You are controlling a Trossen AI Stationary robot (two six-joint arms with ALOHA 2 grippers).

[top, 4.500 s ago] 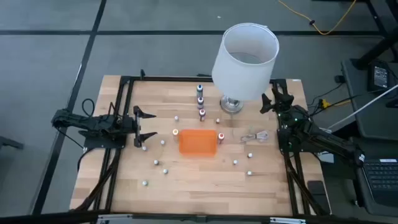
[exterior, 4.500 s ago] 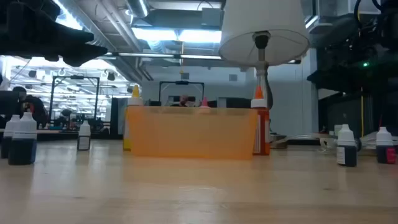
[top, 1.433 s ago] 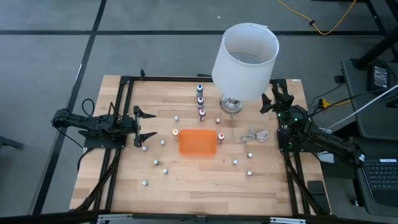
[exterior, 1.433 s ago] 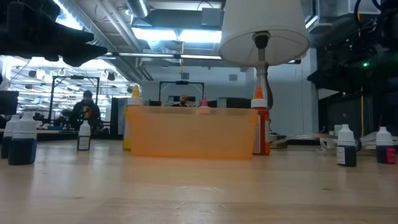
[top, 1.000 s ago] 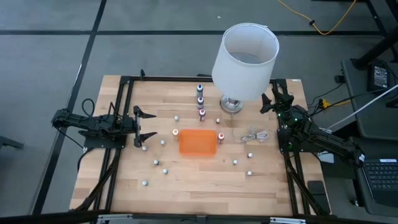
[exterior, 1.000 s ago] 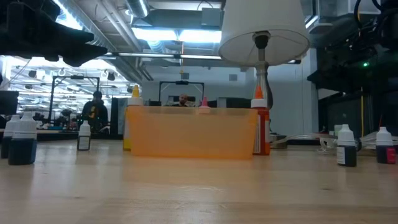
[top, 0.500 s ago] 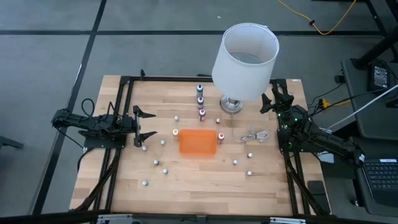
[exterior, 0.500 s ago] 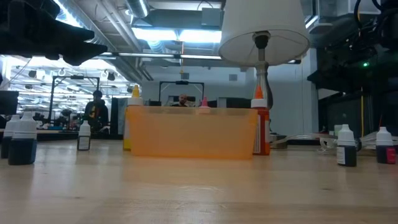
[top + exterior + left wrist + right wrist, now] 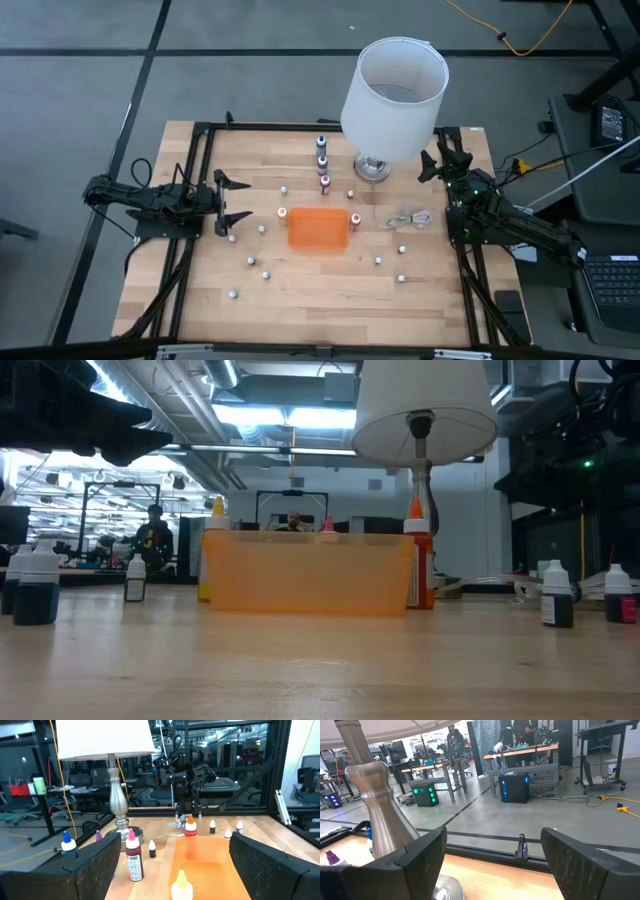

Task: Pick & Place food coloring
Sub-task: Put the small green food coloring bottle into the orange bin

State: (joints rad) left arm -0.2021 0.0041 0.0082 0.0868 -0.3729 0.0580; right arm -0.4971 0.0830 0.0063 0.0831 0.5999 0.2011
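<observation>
Both arms are dark, almost black, built from jointed segments with thin black cables along them. The left gripper [image 9: 232, 202] has two slim pointed fingers. The right gripper [image 9: 438, 163] looks the same; a small green light shows on its arm.

From above, we see the food coloring bottles [image 9: 265, 273] only as small pale dots; their colours are too small to tell for most of them; the lamp shade [image 9: 394, 98] hides a part of the table [image 9: 300, 305] behind it. In the low view, the orange tray [image 9: 305, 572] covers the pink-capped bottle behind it, so only its cap shows; the shade is cut off by the upper edge. In both wrist views the fingers [image 9: 95, 870] [image 9: 415, 860] are cut off by the lower edge.
</observation>
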